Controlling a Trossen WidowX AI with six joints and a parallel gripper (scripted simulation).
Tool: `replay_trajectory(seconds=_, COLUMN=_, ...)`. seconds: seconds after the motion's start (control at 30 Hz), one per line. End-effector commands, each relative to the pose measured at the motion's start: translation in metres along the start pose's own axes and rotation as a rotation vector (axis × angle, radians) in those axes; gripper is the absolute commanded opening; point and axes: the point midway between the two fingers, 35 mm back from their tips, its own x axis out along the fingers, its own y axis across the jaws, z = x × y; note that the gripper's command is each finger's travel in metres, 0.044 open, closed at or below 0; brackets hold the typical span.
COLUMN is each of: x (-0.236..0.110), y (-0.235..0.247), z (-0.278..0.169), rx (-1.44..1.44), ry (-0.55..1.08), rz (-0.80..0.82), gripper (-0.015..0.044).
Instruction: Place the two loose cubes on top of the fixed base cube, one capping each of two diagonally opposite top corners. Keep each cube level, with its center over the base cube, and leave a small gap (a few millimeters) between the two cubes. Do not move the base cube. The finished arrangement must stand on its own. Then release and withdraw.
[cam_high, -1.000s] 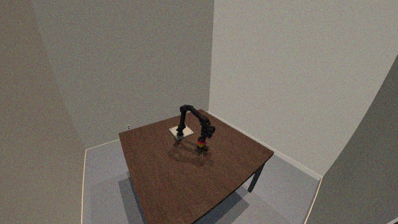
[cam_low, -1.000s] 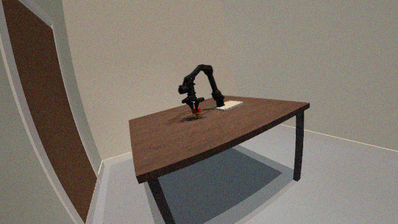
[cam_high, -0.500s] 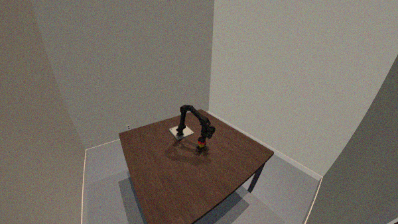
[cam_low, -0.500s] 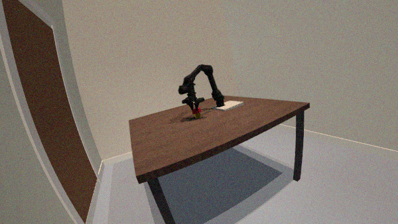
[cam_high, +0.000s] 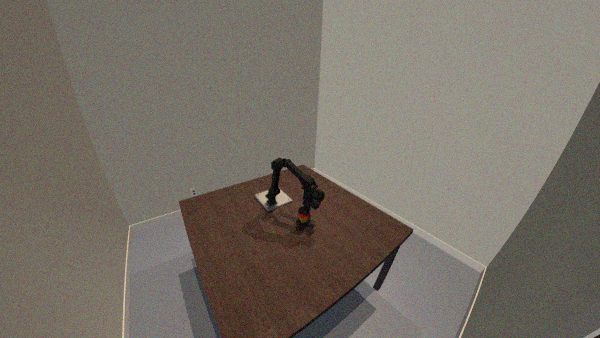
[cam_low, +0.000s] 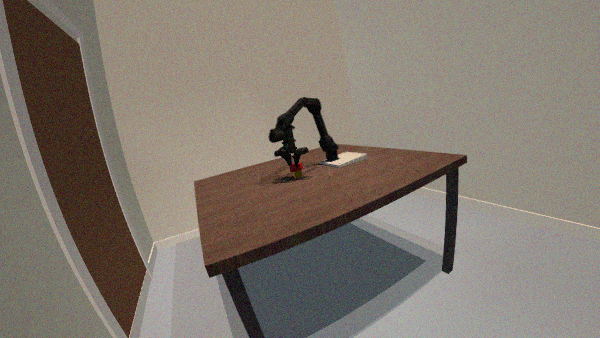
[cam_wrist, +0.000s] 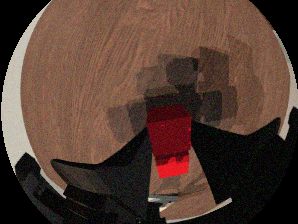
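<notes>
The pincer (cam_wrist: 174, 163) is clenched on the red cube (cam_wrist: 170, 141), its black fingers pressing the cube's two sides. The cube sits level, its faces square to the fingers, directly above the yellow base cube (cam_low: 297, 175) on the brown bench (cam_low: 350, 195). Whether the two cubes touch is unclear. The arm's white mounting plate (cam_low: 345, 159) lies well apart.

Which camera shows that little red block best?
The wrist view: the red block fills the middle, pinched in the tool. The top view shows only a tiny red speck under the arm; the exterior view shows it small, above a yellow block.
</notes>
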Motion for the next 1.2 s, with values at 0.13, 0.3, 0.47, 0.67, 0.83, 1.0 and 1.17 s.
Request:
replay_trajectory(seconds=0.13, x=0.001, y=0.000, z=-0.001, rx=0.005, ry=0.003, rz=0.001, gripper=0.0205)
replay_trajectory(seconds=0.3, x=0.001, y=0.000, z=-0.001, rx=0.005, ry=0.003, rz=0.001, gripper=0.0205)
replay_trajectory(seconds=0.47, x=-0.009, y=0.000, z=0.000, rx=0.000, ry=0.000, rz=0.000, gripper=0.0205)
replay_trajectory(seconds=0.67, x=-0.017, y=0.000, z=0.000, rx=0.000, ry=0.000, rz=0.000, gripper=0.0205)
replay_trajectory(seconds=0.83, x=-0.024, y=0.000, z=0.000, rx=0.000, ry=0.000, rz=0.000, gripper=0.0205)
replay_trajectory(seconds=1.0, x=-0.031, y=0.000, z=0.000, rx=0.000, ry=0.000, rz=0.000, gripper=0.0205)
replay_trajectory(seconds=1.17, x=-0.038, y=0.000, z=0.000, rx=0.000, ry=0.000, rz=0.000, gripper=0.0205)
